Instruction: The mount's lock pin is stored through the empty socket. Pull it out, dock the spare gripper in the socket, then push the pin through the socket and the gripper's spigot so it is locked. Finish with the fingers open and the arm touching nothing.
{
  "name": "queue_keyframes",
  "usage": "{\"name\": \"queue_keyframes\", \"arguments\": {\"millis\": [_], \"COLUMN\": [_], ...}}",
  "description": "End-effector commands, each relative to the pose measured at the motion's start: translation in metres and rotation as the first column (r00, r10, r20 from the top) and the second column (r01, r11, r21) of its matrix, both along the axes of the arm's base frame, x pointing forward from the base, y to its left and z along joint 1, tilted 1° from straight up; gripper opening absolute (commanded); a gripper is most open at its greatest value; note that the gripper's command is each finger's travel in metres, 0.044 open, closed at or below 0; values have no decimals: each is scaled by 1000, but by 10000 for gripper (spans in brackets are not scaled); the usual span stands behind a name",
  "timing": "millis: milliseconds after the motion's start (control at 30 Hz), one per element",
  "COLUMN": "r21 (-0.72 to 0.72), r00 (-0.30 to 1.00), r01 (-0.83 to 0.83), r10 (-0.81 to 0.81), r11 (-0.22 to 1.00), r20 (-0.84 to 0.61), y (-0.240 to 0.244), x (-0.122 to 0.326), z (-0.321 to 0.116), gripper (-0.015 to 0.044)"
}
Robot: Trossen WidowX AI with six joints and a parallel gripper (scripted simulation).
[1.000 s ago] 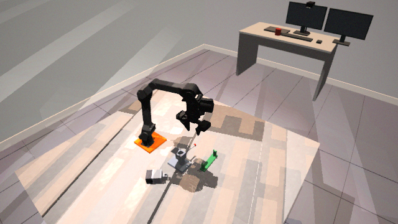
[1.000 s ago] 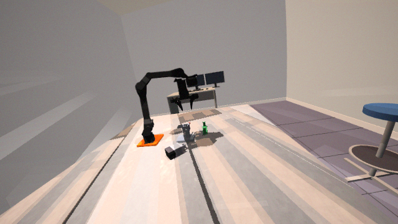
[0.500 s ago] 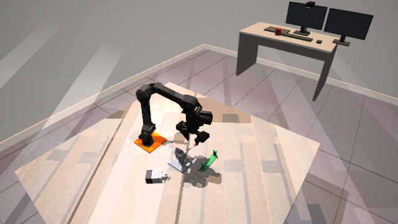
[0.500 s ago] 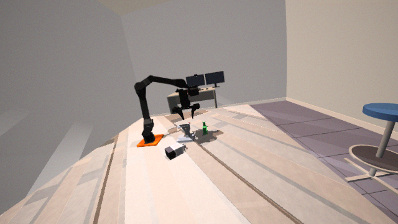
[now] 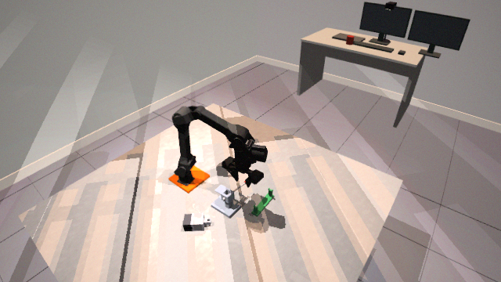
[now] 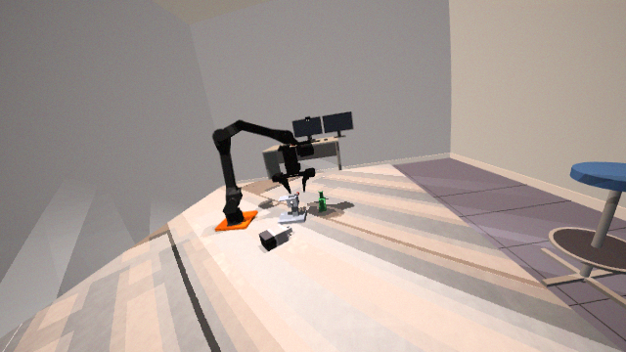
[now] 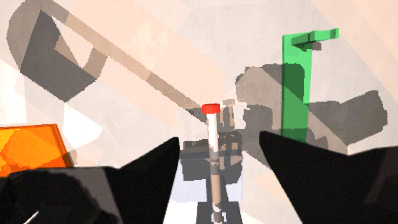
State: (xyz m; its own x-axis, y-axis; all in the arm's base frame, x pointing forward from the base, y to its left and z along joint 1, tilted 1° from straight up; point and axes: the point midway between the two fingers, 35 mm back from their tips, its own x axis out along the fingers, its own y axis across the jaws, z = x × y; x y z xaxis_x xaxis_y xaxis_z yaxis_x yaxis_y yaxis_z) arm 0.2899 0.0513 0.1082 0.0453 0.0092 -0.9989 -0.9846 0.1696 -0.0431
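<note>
The lock pin (image 5: 238, 187) (image 7: 213, 132) has a red head and a pale shaft. It sits through the socket of the grey mount (image 5: 219, 206) (image 6: 292, 219) (image 7: 192, 192), its head sticking out at a slant. My gripper (image 5: 243, 182) (image 6: 296, 192) (image 7: 219, 139) is open, pointing down over the mount. In the wrist view the pin lies between the two fingertips, with gaps on both sides. The white and black spare gripper (image 5: 198, 222) (image 6: 275, 238) lies beside the mount, outside the wrist view. The lower socket is partly hidden in shadow in the wrist view.
A green bracket (image 5: 263, 204) (image 6: 322, 202) (image 7: 295, 90) with upright ends stands on the other side of the mount. The arm stands on an orange plate (image 5: 200, 175) (image 6: 247, 219) (image 7: 35, 145). A desk with monitors and a blue stool (image 6: 603, 175) are farther off.
</note>
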Motion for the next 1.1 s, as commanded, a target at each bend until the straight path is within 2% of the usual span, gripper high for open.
{"name": "queue_keyframes", "arguments": {"millis": [0,833,1067], "r21": [3,3,3], "r00": [1000,1000,1000], "r01": [-3,-3,-3], "r10": [3,3,3], "r11": [1000,1000,1000], "r20": [-9,-9,-9], "y": [1,1,1], "x": [-1,-3,-3], "z": [-10,-37,-37], "gripper": [300,300,116]}}
